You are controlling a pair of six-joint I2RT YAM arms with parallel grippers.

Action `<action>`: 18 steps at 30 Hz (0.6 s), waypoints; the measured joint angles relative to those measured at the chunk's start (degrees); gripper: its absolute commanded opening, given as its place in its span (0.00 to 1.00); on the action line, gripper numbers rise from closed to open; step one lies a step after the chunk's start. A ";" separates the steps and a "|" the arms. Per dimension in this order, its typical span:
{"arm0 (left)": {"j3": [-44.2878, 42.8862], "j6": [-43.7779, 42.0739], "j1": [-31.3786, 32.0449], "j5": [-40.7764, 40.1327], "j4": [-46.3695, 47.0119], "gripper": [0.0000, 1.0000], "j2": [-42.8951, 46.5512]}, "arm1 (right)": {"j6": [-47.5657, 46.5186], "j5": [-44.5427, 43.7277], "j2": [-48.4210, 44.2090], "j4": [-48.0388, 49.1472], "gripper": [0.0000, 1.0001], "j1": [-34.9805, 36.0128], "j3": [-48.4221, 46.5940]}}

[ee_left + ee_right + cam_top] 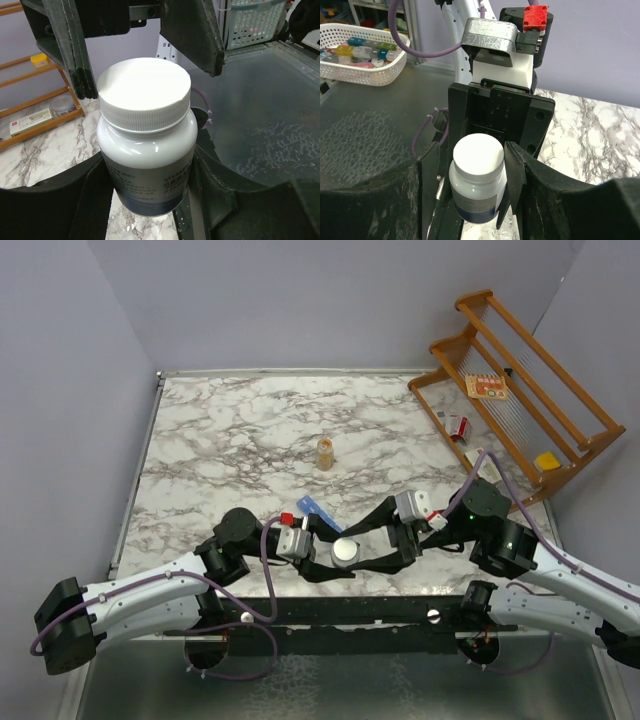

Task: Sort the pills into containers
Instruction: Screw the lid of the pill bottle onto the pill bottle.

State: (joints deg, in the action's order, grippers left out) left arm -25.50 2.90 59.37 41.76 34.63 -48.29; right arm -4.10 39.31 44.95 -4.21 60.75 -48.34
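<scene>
1. Arms: two, a left arm and a right arm.
2. Pincers: two, the left pincer and the right pincer.
3. Bottles: two, one white-capped bottle and one amber bottle.
4. Containers: one blue strip; its compartments are too small to count.
5. Wooden rack: one.
6. Small items on the rack: four discernible, including one yellow piece.
7. White basket: one.
8. Tabletop: one.
</scene>
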 measured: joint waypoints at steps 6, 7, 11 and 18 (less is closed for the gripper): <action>-0.11 0.02 0.00 0.02 0.00 0.00 -0.17 | 0.00 -0.02 0.00 0.00 0.54 0.00 0.00; -0.11 0.02 0.00 0.02 0.00 0.00 -0.17 | 0.00 -0.02 0.00 0.00 0.54 0.00 0.00; -0.13 0.00 0.00 0.00 0.02 0.00 -0.17 | -0.02 -0.04 0.04 0.00 0.54 0.00 0.00; -0.37 0.00 0.00 0.02 0.02 0.00 -0.42 | -0.04 -0.98 -0.15 0.81 0.55 0.00 1.03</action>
State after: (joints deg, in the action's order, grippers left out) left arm -25.87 2.90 59.37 41.78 34.65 -48.71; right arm -4.14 38.33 44.80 -3.40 60.75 -47.31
